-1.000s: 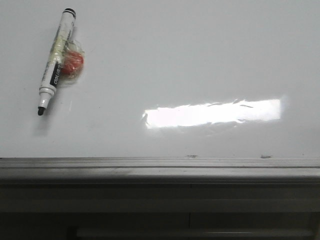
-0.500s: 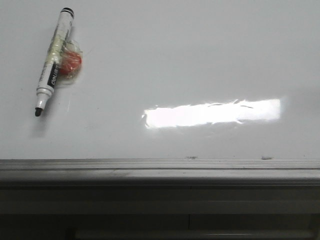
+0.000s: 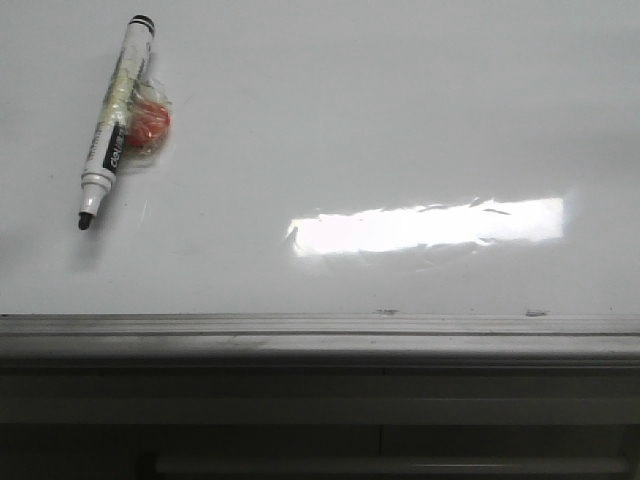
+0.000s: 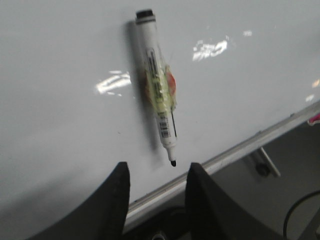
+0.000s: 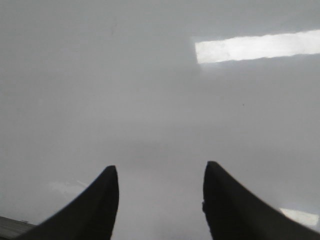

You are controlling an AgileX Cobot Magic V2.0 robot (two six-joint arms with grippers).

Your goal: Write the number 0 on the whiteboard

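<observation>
Both claws gape empty — left claw just short of the marker, right claw over bare whiteboard.

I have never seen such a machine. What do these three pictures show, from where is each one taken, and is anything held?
This is a robot with two arms, each ending in a pincer. The front picture looks forward over a flat whiteboard with a grey rail along its near edge. On it lies a black marker, uncapped, with something red taped to its side. The bright bar is only a lamp's reflection. The other two pictures come from cameras on the wrists. The left pincer is open above the board, close to the marker's tip, and holds nothing. The right pincer is open over bare board, also empty. No 0 is drawn yet.
</observation>
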